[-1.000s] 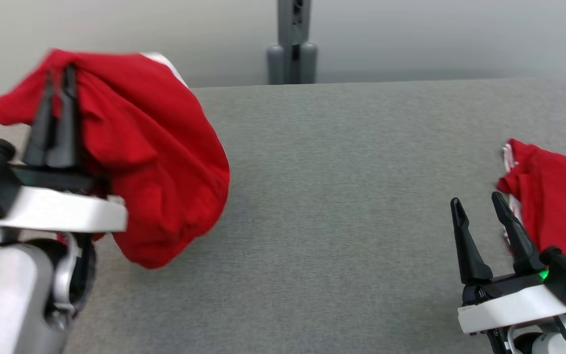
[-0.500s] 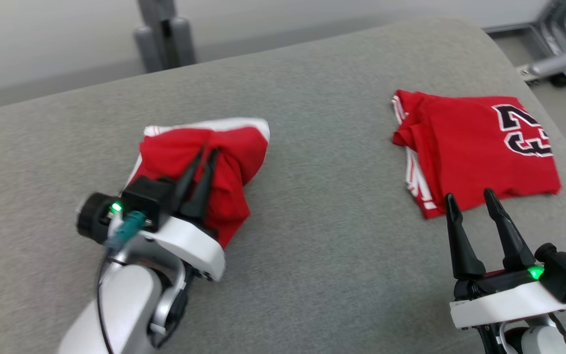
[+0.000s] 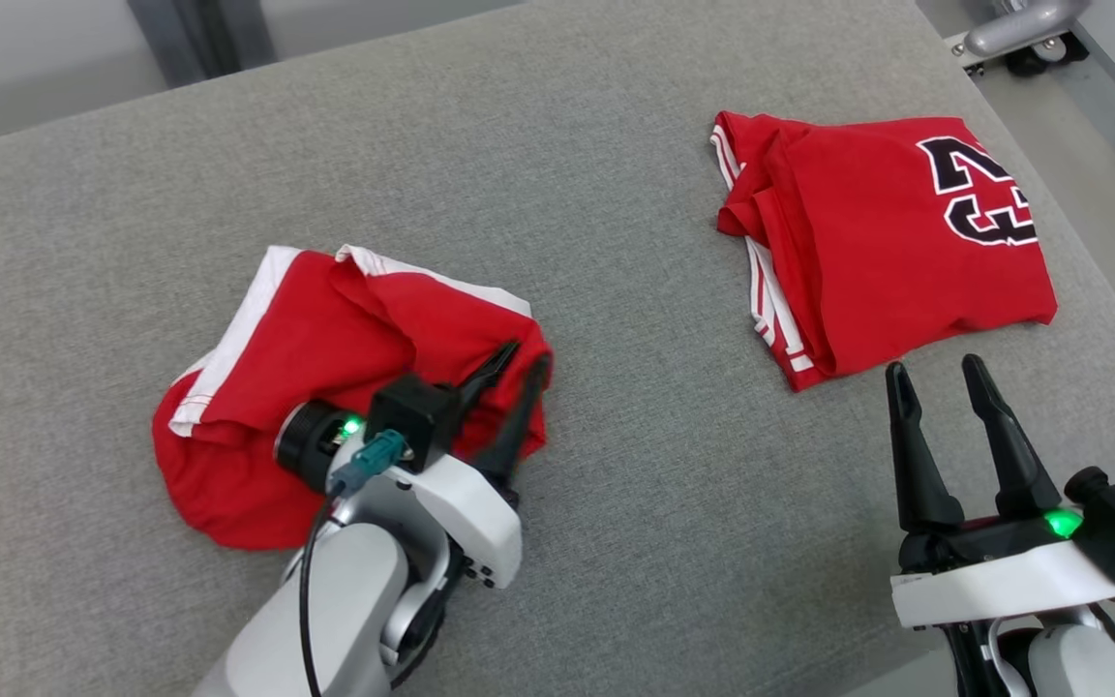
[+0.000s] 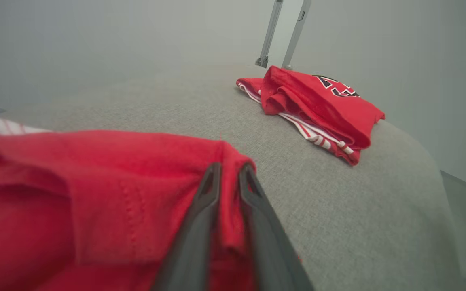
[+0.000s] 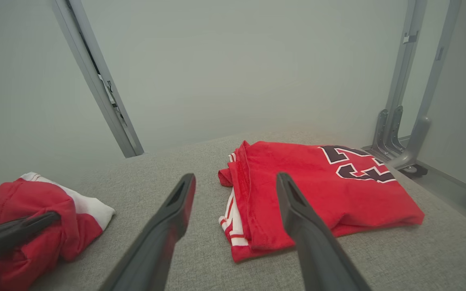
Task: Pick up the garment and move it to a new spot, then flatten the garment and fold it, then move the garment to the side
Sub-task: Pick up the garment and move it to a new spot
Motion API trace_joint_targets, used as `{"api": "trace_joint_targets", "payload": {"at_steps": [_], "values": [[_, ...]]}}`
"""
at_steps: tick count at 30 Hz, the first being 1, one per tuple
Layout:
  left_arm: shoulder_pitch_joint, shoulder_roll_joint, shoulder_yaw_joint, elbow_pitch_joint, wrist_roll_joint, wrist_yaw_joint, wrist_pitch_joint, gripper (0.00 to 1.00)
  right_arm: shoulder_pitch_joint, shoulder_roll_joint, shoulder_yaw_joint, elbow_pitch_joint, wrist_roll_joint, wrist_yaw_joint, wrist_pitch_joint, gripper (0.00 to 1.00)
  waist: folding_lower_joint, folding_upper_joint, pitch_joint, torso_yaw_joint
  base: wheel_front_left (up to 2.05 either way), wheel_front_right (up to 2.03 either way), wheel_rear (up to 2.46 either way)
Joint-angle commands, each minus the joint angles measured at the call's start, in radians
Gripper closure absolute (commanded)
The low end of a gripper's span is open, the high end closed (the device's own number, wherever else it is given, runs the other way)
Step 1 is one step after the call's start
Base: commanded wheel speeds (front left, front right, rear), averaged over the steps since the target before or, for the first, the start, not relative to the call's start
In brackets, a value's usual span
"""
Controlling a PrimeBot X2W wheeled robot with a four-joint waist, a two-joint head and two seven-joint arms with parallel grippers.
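Observation:
The garment (image 3: 325, 339) is a crumpled red piece with white trim, lying in a heap on the grey padded table (image 3: 616, 194), left of centre. My left gripper (image 3: 527, 356) sits at the heap's right edge, shut on a fold of it. In the left wrist view that red fold (image 4: 229, 194) is pinched between the two dark fingers (image 4: 200, 218). My right gripper (image 3: 935, 366) hovers open at the lower right with nothing between its fingers. In the right wrist view the same gripper (image 5: 235, 178) stands wide, and the garment (image 5: 34, 202) shows at the left.
A folded red jersey (image 3: 887, 242) with a dark number lies at the table's right, just beyond my right gripper. The table's right edge (image 3: 1090, 261) drops to the floor. A wheeled metal stand (image 3: 1012, 29) is at the upper right, a grey post (image 3: 199, 39) behind the table.
The head camera has swung down and right. My left gripper has brought the garment down from the air onto the table, where it now rests in a heap. The right gripper stays open.

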Motion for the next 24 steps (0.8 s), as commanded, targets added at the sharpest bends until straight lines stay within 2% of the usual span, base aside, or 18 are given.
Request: {"api": "trace_joint_targets", "payload": {"at_steps": [1, 6, 9, 14, 24], "values": [[-0.015, -0.008, -0.005, -0.001, -0.006, -0.014, -0.02, 0.0, -0.017, -0.005, -0.004, 0.003, -0.003, 0.0, -0.007, 0.0, 0.0, -0.0001, -0.011, 0.013, 0.0, 0.0, 0.0], [-0.006, -0.03, -0.002, -0.047, -0.017, -0.035, -0.096, 0.0, -0.019, -0.005, -0.022, 0.008, -0.019, 0.0, -0.011, 0.0, 0.0, -0.0001, -0.048, 0.058, 0.0, 0.0, 0.0], [0.017, -0.025, 0.032, -0.128, -0.029, -0.021, -0.133, 0.0, -0.014, -0.005, -0.039, 0.002, -0.032, 0.0, -0.007, 0.0, 0.0, -0.0001, -0.078, 0.104, 0.0, 0.0, 0.0], [0.037, 0.006, 0.106, -0.227, -0.012, 0.027, -0.154, 0.0, -0.008, -0.005, -0.053, -0.011, -0.059, 0.0, 0.014, 0.0, 0.0, -0.0001, -0.111, 0.164, 0.0, 0.0, 0.0], [0.163, 0.084, 0.329, -0.362, 0.023, 0.124, -0.16, 0.0, 0.016, -0.006, -0.045, -0.03, -0.1, 0.0, 0.06, 0.0, 0.0, -0.0001, -0.172, 0.254, 0.0, 0.0, 0.0]]}}
